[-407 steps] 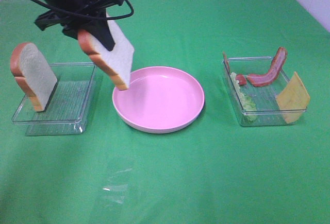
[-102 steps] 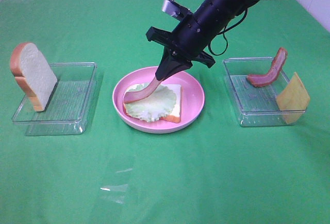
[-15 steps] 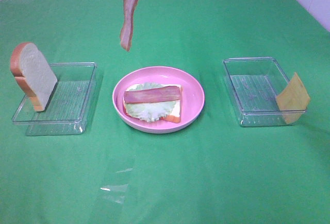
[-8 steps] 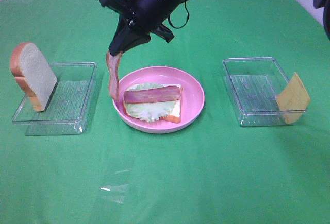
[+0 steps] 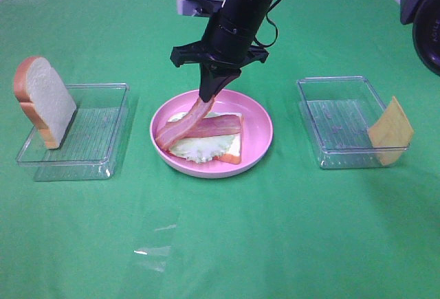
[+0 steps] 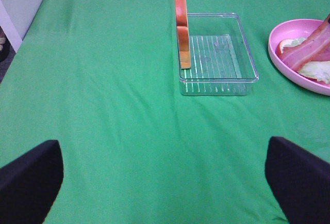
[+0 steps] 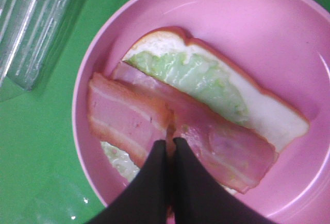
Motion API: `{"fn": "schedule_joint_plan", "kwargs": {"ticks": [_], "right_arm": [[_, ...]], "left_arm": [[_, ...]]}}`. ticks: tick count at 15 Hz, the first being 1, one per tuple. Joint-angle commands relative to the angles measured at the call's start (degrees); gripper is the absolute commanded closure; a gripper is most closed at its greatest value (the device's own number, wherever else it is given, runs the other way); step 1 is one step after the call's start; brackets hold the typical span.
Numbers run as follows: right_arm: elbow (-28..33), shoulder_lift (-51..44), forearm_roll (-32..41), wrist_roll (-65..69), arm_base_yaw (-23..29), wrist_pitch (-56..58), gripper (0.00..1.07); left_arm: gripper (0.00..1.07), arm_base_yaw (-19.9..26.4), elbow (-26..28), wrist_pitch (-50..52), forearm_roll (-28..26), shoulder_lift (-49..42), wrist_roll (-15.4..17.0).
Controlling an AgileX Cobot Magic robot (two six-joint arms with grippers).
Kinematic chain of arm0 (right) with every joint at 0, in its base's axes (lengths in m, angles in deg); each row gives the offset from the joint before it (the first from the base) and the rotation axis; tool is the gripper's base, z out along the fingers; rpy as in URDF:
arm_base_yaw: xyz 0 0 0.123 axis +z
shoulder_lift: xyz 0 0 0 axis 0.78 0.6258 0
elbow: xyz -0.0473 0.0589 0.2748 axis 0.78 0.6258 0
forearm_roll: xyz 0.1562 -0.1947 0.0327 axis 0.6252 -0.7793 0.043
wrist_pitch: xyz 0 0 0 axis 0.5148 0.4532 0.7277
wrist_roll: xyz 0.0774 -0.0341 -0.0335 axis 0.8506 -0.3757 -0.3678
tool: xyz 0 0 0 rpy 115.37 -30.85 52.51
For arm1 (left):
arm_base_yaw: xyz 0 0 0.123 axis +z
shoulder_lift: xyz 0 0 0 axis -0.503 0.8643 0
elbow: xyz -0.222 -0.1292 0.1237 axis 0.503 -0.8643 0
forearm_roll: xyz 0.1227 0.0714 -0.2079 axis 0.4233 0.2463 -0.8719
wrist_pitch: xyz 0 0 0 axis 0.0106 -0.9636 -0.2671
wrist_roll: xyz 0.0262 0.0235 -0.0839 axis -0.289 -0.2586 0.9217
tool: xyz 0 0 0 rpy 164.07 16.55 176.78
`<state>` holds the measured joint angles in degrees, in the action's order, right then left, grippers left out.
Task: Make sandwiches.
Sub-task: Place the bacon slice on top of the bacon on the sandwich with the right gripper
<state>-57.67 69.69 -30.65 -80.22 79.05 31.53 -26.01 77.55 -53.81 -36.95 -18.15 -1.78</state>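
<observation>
On the round pink plate (image 5: 258,144) lies a bread slice with lettuce (image 5: 199,149) and one bacon strip (image 5: 223,125) across it. My right gripper (image 5: 208,96) is shut on the top end of a second bacon strip (image 5: 180,127), whose lower end rests on the sandwich. In the right wrist view the shut fingertips (image 7: 169,149) pinch that bacon strip (image 7: 124,121) over the bread and lettuce (image 7: 206,80). A second bread slice (image 5: 45,101) stands upright in the left tray; it also shows in the left wrist view (image 6: 180,26). A cheese slice (image 5: 390,131) leans in the right tray. My left gripper's fingers (image 6: 28,175) are wide apart and empty.
A clear plastic tray (image 5: 89,141) stands left of the plate, and another clear tray (image 5: 337,120) stands to its right. Green cloth (image 5: 275,237) covers the table. The right arm reaches across above the plate.
My right gripper has come down and to the right with the second bacon strip. The strip hung free left of the plate; now its lower end lies on the sandwich.
</observation>
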Motion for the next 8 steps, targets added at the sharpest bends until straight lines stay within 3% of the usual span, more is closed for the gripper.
{"fn": "schedule_joint_plan", "kwargs": {"ticks": [1,4,5,6,7,8], "right_arm": [[0.2,-0.2,-2.9,0.6,-0.2,0.2,1.07],[0.2,-0.2,-5.0,3.7,-0.1,0.5,1.06],[0.2,-0.2,-5.0,3.9,-0.1,1.3,0.87],[0.2,-0.2,-5.0,4.1,-0.1,1.6,0.78],[0.2,-0.2,-5.5,6.0,-0.1,2.0,0.41],[0.2,-0.2,-6.1,6.5,-0.1,2.0,0.31]], "left_arm": [[0.09,0.0,-0.2,0.6,0.0,-0.9,0.0],[0.09,0.0,-0.2,0.6,0.0,-0.9,0.0],[0.09,0.0,-0.2,0.6,0.0,-0.9,0.0],[0.09,0.0,-0.2,0.6,0.0,-0.9,0.0],[0.09,0.0,-0.2,0.6,0.0,-0.9,0.0],[0.09,0.0,-0.2,0.6,0.0,-0.9,0.0]]}}
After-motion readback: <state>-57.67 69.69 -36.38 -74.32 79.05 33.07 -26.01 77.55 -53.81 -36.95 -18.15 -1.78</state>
